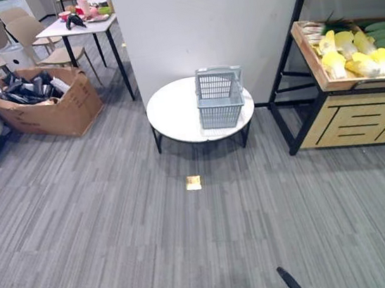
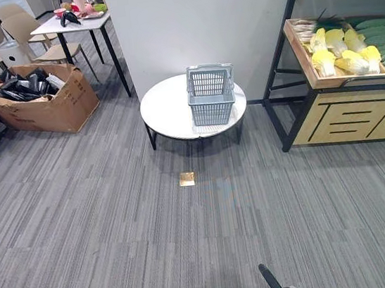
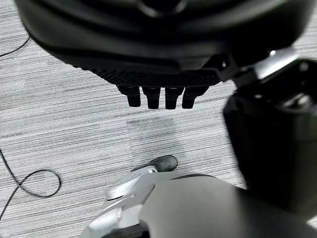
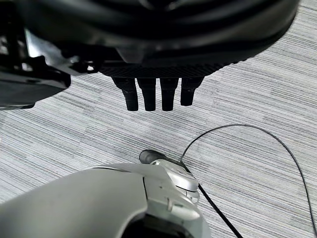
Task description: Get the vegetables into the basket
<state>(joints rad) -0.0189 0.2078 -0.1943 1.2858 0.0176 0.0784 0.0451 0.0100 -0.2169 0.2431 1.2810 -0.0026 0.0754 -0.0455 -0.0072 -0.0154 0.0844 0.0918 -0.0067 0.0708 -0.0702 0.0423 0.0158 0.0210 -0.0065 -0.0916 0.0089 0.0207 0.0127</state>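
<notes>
Left eye view shows you nothing is done: basket [image 1: 220, 98] stands empty on the round table [image 1: 174, 114], vegetables [image 1: 354, 51] remain on the shelf [image 1: 337, 107]; left hand [image 3: 158, 79] and right hand [image 4: 156, 79] hang relaxed, holding nothing.

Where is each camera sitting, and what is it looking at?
Left eye view: on the head, looking down at the basket on the round table, vegetables on the shelf.
Right eye view: beside it, sharing that scene.
Left wrist view: on the left arm, facing carpet past the left robot hand, fingers straight.
Right wrist view: likewise, right robot hand; both share carpet.
</notes>
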